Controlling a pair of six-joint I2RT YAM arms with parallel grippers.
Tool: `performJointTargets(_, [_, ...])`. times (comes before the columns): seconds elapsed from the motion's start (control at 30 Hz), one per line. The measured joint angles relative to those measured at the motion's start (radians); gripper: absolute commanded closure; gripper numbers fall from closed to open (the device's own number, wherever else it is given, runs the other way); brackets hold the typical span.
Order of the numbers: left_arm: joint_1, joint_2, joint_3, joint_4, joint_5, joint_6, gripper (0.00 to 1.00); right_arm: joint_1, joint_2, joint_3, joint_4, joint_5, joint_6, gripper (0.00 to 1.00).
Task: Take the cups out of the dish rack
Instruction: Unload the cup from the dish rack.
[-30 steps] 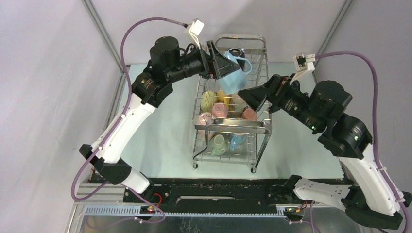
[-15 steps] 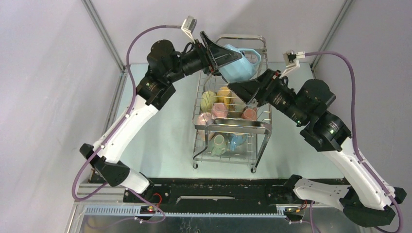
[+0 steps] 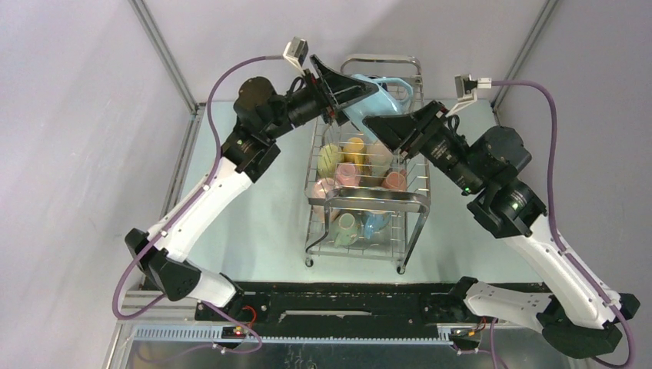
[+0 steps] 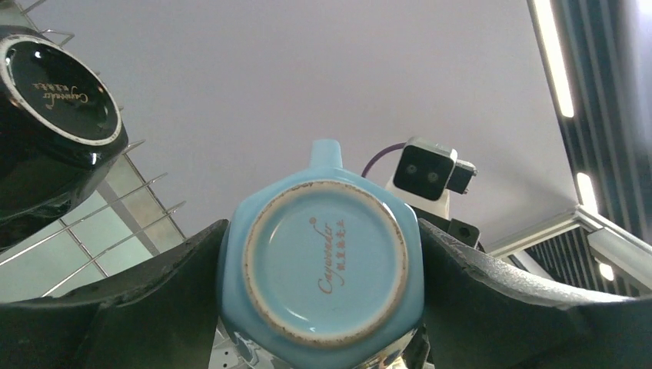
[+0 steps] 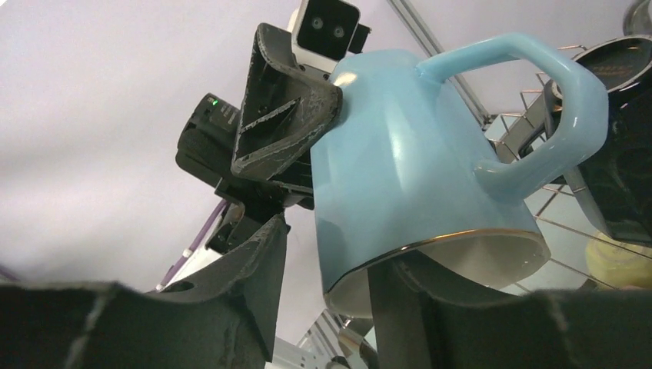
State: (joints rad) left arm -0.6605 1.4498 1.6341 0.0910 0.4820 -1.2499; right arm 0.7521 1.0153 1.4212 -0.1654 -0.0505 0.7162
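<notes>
My left gripper is shut on a light blue cup and holds it in the air above the back of the dish rack. In the left wrist view the fingers press both sides of the blue cup, whose base faces the camera. My right gripper is at the mouth of the blue cup. One finger is inside the rim, the other finger stands outside with a gap to the wall. Several more cups sit in the rack, among them a pink one and a pale green one.
A black cup hangs on the rack's top wires close beside the held one, also seen as the black cup by the blue handle. Metal frame posts rise at the table's back corners.
The left arm has raised the blue cup and tipped it towards the right arm. The right gripper has risen to the cup's mouth and its jaws have narrowed around the rim.
</notes>
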Motion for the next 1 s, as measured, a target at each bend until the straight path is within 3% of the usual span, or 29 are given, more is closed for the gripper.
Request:
performJointTargets(0.13, [0.005, -0.019, -0.034, 0.038, -0.01, -0.042, 1.0, 0.0, 0.028, -0.003, 0.039, 0.005, 0.013, 0.68])
performJointTargets(0.3, [0.006, -0.042, -0.066, 0.068, -0.03, -0.08, 1.0, 0.002, 0.045, -0.005, 0.093, -0.007, 0.037, 1.0])
performJointTargets(0.37, [0.007, -0.05, -0.083, 0.08, -0.035, -0.094, 0.95, 0.002, 0.048, -0.005, 0.1, -0.007, 0.035, 1.0])
performJointTargets(0.43, [0.008, -0.057, -0.099, 0.085, -0.045, -0.105, 0.83, 0.003, 0.053, -0.005, 0.101, -0.008, 0.038, 1.0])
performJointTargets(0.8, [0.013, -0.069, -0.117, 0.101, -0.059, -0.11, 0.05, 0.023, 0.067, 0.007, 0.105, 0.017, 0.027, 1.0])
performJointTargets(0.83, [0.013, -0.072, -0.117, 0.101, -0.058, -0.106, 0.01, 0.03, 0.067, 0.009, 0.105, 0.026, 0.023, 1.0])
performJointTargets(1.0, [0.016, -0.098, -0.117, 0.079, -0.058, -0.071, 0.0, 0.061, 0.067, 0.009, 0.103, 0.055, 0.004, 1.0])
